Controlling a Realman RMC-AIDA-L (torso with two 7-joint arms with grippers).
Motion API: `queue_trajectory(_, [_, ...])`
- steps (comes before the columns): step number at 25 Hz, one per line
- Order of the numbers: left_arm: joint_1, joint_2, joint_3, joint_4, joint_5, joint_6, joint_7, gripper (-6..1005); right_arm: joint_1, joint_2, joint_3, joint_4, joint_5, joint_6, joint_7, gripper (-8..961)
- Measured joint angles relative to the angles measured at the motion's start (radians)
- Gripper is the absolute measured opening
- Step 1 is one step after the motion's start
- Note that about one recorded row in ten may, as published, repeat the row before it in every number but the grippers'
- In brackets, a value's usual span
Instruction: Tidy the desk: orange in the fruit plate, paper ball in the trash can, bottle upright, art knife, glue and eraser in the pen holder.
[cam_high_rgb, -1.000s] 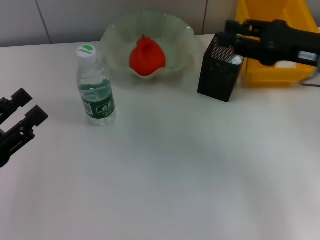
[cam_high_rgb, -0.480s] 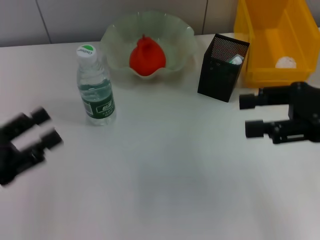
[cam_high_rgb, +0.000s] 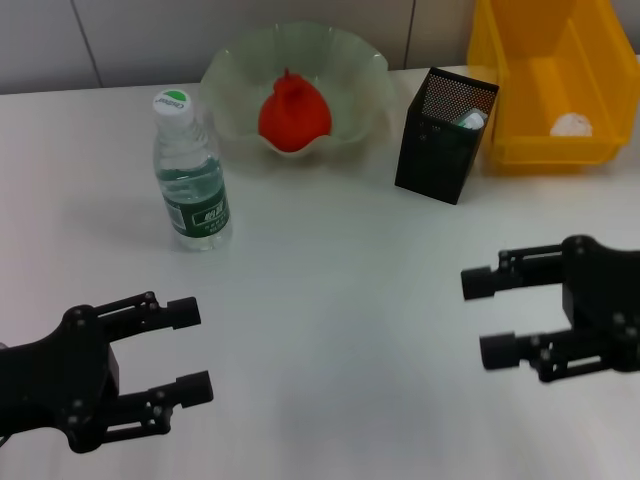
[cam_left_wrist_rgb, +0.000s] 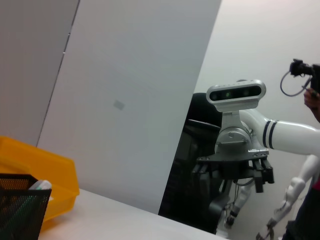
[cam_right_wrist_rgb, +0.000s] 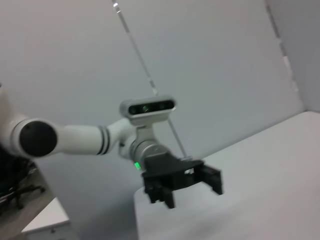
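Orange (cam_high_rgb: 294, 115) lay in fruit plate (cam_high_rgb: 230, 75), bottle (cam_high_rgb: 190, 175) upright, paper ball (cam_high_rgb: 571, 125) in trash can (cam_high_rgb: 500, 60) at far right corner. Left gripper (cam_high_rgb: 187, 351), right gripper (cam_high_rgb: 487, 318): jaws apart, empty, near front edge. Task looked complete; best park arms clear.

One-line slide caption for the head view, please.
Both end effectors, left and right, open over the table; orange in fruit plate, bottle upright.

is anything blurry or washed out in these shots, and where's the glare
Head view: sharp, with soft glare on the white table and faint shadows beside the bottle and pen holder. Left wrist view: evenly lit and clear. Right wrist view: slightly soft, the left gripper a little smeared.
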Motion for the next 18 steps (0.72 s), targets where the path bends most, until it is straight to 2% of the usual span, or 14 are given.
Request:
queue_trajectory(1, [0.0,0.0,0.0,0.0,0.001,0.0,0.006,749,0.0,0.009,0.0,-0.001,-0.006,-0.017,-0.027,711])
queue_trajectory(9, [0.008,0.001,-0.004,-0.005,0.006,0.002,0.04,748,0.025,0.03,-0.013,0.013,-0.064,-0.027,-0.093,711])
queue_trajectory(18, [0.011,0.006,-0.007,-0.007,0.006,0.015,0.03,740,0.036,0.031,-0.042,0.022,-0.077,-0.016,-0.103,711])
